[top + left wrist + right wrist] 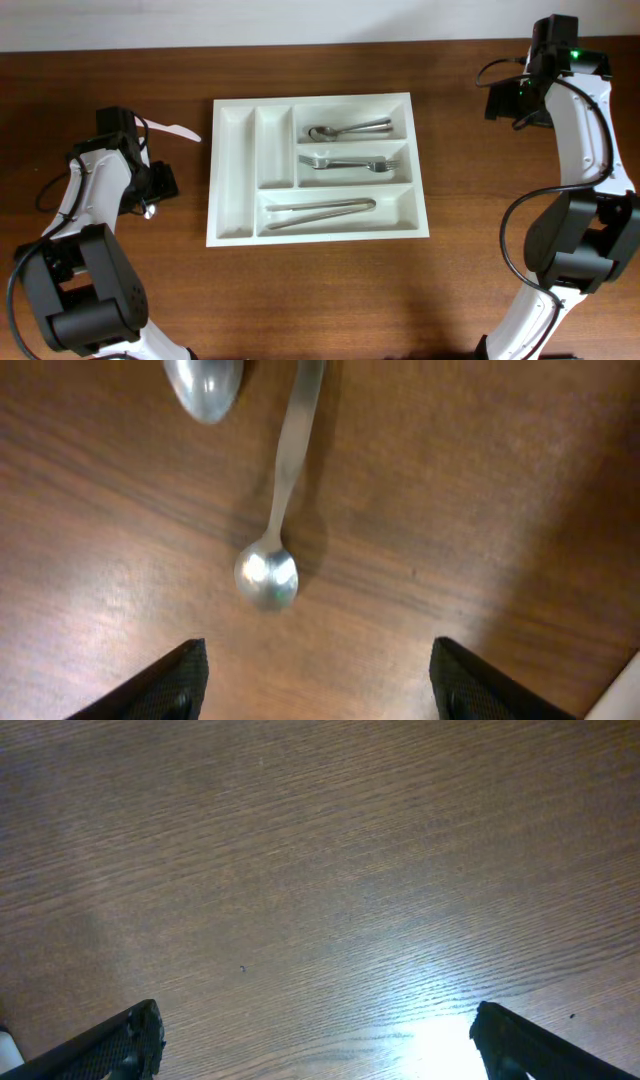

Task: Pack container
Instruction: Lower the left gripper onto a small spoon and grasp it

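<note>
Tray (318, 239) held spoon (348, 129), fork (345, 162), tongs (320, 210).
Left claw (318, 680) apart above a loose teaspoon (268, 575) (on table (320, 295)); right claw (320, 1040) apart too.

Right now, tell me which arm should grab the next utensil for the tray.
Left. The left gripper is open right over a metal spoon lying loose on the table beside the tray. The right gripper, also open, sees only bare wood.
</note>
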`<state>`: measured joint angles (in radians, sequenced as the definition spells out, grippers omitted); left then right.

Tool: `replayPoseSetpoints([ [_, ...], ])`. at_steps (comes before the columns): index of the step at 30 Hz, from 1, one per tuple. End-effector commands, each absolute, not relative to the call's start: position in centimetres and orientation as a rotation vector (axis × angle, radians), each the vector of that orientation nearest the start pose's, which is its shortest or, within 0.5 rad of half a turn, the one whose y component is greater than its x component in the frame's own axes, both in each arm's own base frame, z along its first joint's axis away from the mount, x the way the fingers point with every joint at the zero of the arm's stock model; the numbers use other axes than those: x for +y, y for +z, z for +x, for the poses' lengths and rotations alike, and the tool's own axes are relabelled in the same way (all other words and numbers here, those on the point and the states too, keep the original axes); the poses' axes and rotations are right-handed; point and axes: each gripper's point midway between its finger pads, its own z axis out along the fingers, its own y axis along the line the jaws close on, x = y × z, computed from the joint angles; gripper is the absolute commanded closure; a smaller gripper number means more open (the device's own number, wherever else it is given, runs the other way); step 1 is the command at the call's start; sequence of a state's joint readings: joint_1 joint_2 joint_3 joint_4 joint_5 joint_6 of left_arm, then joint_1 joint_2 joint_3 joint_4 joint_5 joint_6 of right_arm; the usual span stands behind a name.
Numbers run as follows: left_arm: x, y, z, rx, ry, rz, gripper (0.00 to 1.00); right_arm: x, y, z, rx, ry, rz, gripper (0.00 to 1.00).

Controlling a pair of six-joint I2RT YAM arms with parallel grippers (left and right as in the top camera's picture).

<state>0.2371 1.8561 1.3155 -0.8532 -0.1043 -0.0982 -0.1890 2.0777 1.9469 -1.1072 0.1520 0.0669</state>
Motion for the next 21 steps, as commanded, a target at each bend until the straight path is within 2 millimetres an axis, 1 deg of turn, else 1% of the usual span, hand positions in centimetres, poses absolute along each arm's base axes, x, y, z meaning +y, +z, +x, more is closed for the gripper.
replayPoseSetpoints([
  [1,10.8,5.4,37.1,2.891,0.175,-0.473,0.25,-11.3,15.3,46.7,2.755,-0.240,0.375,0.01],
  [4,11.1,5.5,38.0,2.855,0.177,-0.471,0.25,-11.3,15.3,46.7,2.755,-0.240,0.375,0.01],
  [7,11.3,5.0,38.7,2.836,0.178,-0.470,0.25,-11.3,15.3,46.7,2.755,-0.240,0.375,0.01],
  [15,11.6,2.4,38.9,2.874,0.194,-0.476,0.26,-11.3,15.3,46.7,2.755,-0.240,0.375,0.01],
  [17,11.6,1.8,38.9,2.885,0.199,-0.477,0.24,-11.3,15.3,46.7,2.755,-0.240,0.375,0.01],
  [18,11.7,1.5,38.8,2.891,0.201,-0.478,0.21,-11.3,15.3,46.7,2.755,-0.240,0.375,0.01],
  [21,11.6,0.7,38.7,2.913,0.202,-0.460,0.18,-11.3,15.3,46.7,2.755,-0.240,0.375,0.01],
])
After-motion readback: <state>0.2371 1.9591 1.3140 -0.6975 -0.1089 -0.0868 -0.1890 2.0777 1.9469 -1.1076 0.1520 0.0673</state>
